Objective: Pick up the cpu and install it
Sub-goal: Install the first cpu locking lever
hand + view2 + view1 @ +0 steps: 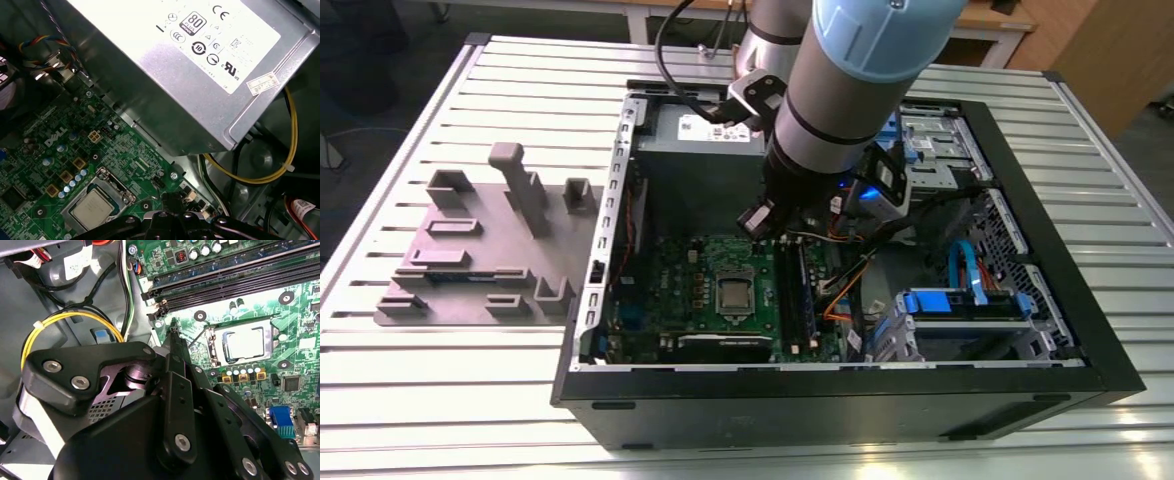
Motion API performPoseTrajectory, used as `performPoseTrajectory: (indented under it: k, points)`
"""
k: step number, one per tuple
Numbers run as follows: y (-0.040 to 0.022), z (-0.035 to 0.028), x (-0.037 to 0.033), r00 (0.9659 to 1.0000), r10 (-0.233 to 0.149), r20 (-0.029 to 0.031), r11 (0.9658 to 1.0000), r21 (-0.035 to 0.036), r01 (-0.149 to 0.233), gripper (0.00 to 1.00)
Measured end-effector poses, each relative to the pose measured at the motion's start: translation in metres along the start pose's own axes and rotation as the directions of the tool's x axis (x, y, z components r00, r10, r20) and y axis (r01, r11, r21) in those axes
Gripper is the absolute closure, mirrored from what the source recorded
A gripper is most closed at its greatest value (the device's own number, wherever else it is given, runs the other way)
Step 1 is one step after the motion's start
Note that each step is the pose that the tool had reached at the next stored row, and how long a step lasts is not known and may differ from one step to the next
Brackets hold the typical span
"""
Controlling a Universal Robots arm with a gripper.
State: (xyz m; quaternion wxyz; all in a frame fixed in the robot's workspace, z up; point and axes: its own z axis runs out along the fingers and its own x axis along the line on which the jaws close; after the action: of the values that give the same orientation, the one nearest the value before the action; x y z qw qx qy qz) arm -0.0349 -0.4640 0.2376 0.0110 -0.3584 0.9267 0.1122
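One cpu (pixel 735 292) seated flat in socket on green motherboard (pixel 700 268), silver top up, inside open computer case (pixel 1014 375). Same cpu in second wrist view (pixel 244 346) and first wrist view (pixel 93 207), framed by metal socket bracket, nothing touching it. Gripper (pixel 762 220) hanging above motherboard just beside cpu, toward power supply (pixel 698 130), holding nothing visible. Fingers seen close together in second wrist view (pixel 174 347), tips meeting at a narrow point short of the socket; looks closed and empty. Black RAM slots (pixel 225 280) beyond cpu in second wrist view. Grey power supply with white label (pixel 200 45) large in first wrist view, yellow cable (pixel 280 165) looping past its corner; same yellow cable (pixel 65 322) in second wrist view. Case lying on its side on ribbed metal table (pixel 454 400), slats running across. Grey fixture tray (pixel 474 255) with upright posts on table, beside case on exterior view's left, well apart from cpu. Blue drive caddy (pixel 967 305) and blue cables inside case, on far side of cpu from tray. Wooden furniture (pixel 1107 50) and table legs behind workbench. Tray, tabletop and room given by exterior view; socket detail given by wrist views.
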Motion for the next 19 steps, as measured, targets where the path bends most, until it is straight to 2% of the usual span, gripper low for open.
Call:
performPoseTrajectory:
  k: [8, 19]
  points:
    - [0.0012, 0.0023, 0.0012, 1.0, -0.01, -0.0021, 1.0, -0.001, 0.01, 0.89]
    - [-0.0068, -0.0001, 0.0086, 0.9999, -0.01, -0.0023, 0.9999, -0.001, 0.01, 0.89]
